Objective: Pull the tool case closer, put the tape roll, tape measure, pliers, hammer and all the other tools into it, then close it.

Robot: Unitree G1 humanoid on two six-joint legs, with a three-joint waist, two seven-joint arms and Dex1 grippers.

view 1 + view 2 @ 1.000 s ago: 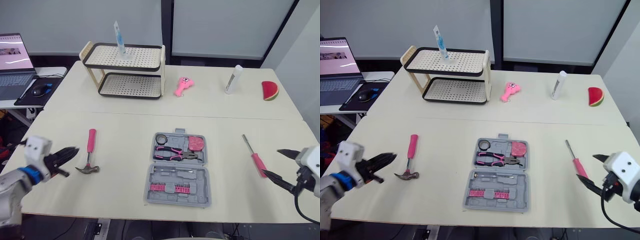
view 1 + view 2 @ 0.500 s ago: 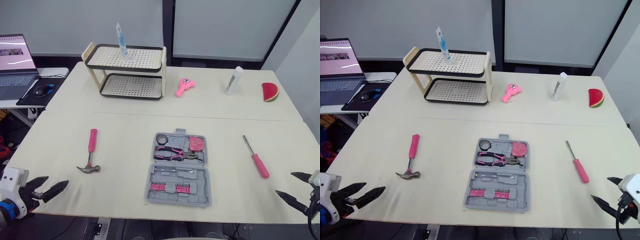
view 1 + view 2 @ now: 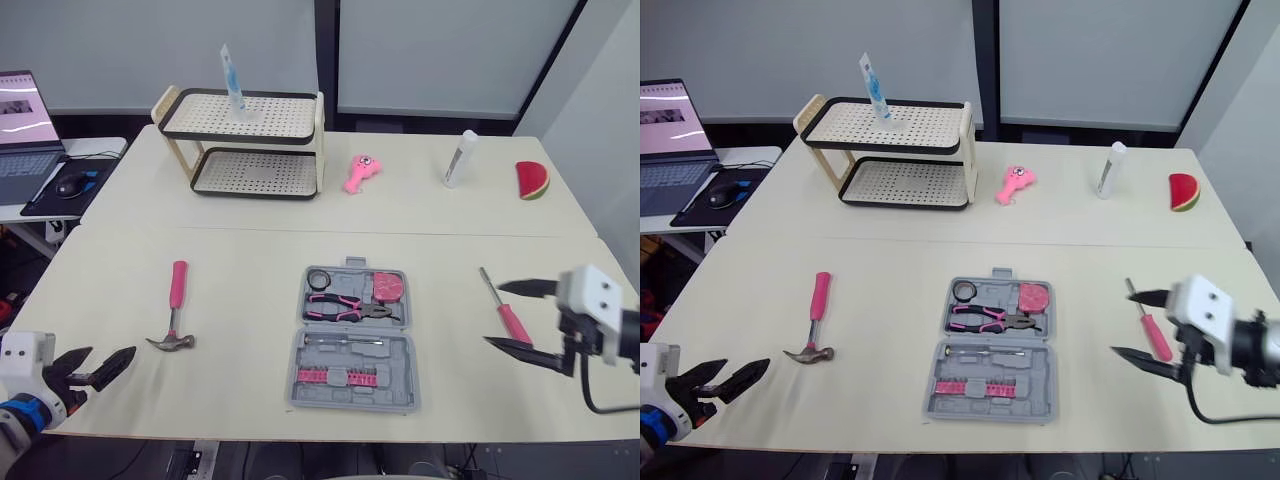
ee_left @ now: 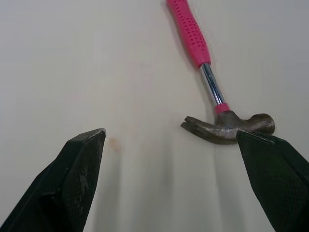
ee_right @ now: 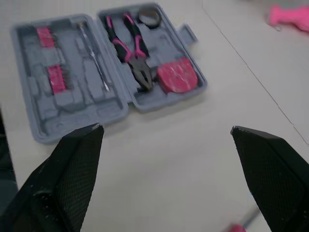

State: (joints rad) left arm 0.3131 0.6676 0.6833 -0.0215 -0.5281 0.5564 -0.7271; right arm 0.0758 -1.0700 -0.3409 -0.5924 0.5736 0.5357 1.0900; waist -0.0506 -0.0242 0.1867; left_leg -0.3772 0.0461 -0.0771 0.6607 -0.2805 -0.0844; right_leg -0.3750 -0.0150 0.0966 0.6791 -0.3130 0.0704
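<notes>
The grey tool case (image 3: 353, 340) lies open at the table's middle. Its far half holds the black tape roll (image 3: 319, 279), the pink-handled pliers (image 3: 345, 305) and the pink tape measure (image 3: 389, 288). The pink-handled hammer (image 3: 175, 310) lies on the table left of the case. Near the front left edge my left gripper (image 3: 98, 366) is open and empty, short of the hammer head (image 4: 227, 126). A pink screwdriver (image 3: 505, 312) lies right of the case. My right gripper (image 3: 517, 318) is open, one finger on each side of its handle, pointing at the case (image 5: 106, 77).
At the back stand a two-tier rack (image 3: 245, 140) with a tube (image 3: 231, 70) on top, a pink toy (image 3: 360, 172), a white bottle (image 3: 459, 158) and a watermelon slice (image 3: 532, 180). A laptop (image 3: 18, 110) and mouse (image 3: 68, 183) sit on a side table at left.
My left gripper drew back from beside the hammer head to the front edge and opened. My right gripper dipped toward the front edge, then came in over the screwdriver handle.
</notes>
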